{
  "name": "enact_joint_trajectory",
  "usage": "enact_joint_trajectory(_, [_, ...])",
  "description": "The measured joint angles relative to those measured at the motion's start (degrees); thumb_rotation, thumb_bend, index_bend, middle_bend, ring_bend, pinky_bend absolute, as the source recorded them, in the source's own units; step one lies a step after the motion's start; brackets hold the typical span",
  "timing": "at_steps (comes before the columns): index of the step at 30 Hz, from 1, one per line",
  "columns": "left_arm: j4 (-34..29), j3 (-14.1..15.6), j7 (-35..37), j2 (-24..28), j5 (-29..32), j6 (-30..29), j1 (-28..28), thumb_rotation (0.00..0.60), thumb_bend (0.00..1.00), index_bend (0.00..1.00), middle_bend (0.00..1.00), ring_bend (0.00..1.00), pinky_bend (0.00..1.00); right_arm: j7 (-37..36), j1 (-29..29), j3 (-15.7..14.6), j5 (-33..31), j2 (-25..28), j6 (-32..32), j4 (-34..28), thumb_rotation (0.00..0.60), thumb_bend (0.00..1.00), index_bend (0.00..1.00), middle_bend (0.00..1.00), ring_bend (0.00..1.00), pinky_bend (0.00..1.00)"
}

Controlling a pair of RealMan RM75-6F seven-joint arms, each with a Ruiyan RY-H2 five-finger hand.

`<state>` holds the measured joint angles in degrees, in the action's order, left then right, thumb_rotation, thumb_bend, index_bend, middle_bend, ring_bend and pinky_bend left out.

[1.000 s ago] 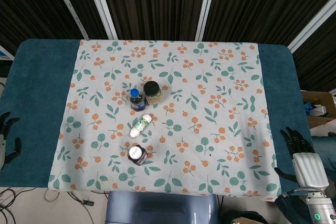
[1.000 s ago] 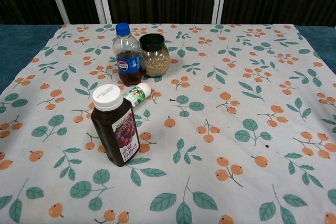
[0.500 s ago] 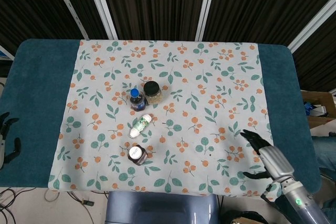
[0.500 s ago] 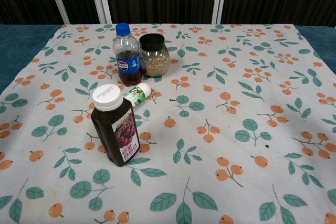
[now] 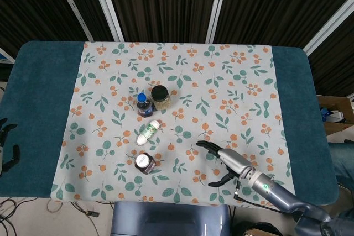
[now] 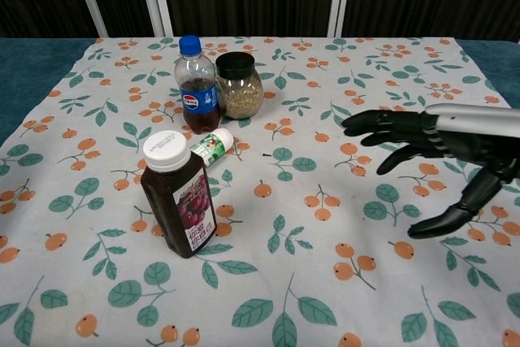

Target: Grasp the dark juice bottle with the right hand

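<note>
The dark juice bottle (image 6: 177,195) with a white cap stands upright on the patterned cloth near the front left; from above its cap (image 5: 144,162) faces the camera. My right hand (image 6: 428,158) hovers over the cloth well to the bottle's right, fingers spread and pointing toward it, holding nothing. In the head view the right hand (image 5: 222,161) reaches in from the lower right. My left hand (image 5: 6,145) hangs at the far left edge beside the table, fingers apart and empty.
A cola bottle (image 6: 196,88) with a blue cap and a dark-lidded jar of grains (image 6: 238,86) stand behind the juice bottle. A small green-labelled bottle (image 6: 210,148) lies on its side between them. The teal table (image 5: 38,92) extends past the cloth on both sides.
My right hand has swept leftward over the cloth from the table's right edge toward the juice bottle and now shows in the chest view. The bottles have not moved.
</note>
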<state>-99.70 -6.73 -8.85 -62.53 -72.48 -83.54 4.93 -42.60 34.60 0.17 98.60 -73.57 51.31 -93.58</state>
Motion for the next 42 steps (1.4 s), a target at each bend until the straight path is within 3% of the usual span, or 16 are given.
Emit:
enact_joint_trajectory(7, [-0.1, -0.2, -0.2, 0.0, 0.4, 0.2, 0.1, 0.6, 0.53, 0.19, 0.07, 0.1, 0.02, -0.5, 4.4, 1.3, -2.2, -4.8, -3.8, 2.6, 0.6, 0.17, 0.0, 0.03, 0.0, 0.19])
enact_joint_trajectory(23, [-0.2, -0.7, 0.0, 0.1, 1.5, 0.4, 0.3, 0.6, 0.53, 0.19, 0.07, 0.1, 0.02, 2.2, 8.2, 3.8, -8.6, -14.9, -6.1, 6.3, 0.6, 0.17, 0.02, 0.06, 0.0, 0.19])
enact_joint_trajectory(42, [0.2, -1.2, 0.4, 0.2, 2.5, 1.1, 0.7, 0.6, 0.53, 0.19, 0.07, 0.1, 0.02, 12.9, 10.2, 7.0, -18.0, -25.5, -7.1, 10.1, 0.6, 0.18, 0.09, 0.14, 0.03, 0.19])
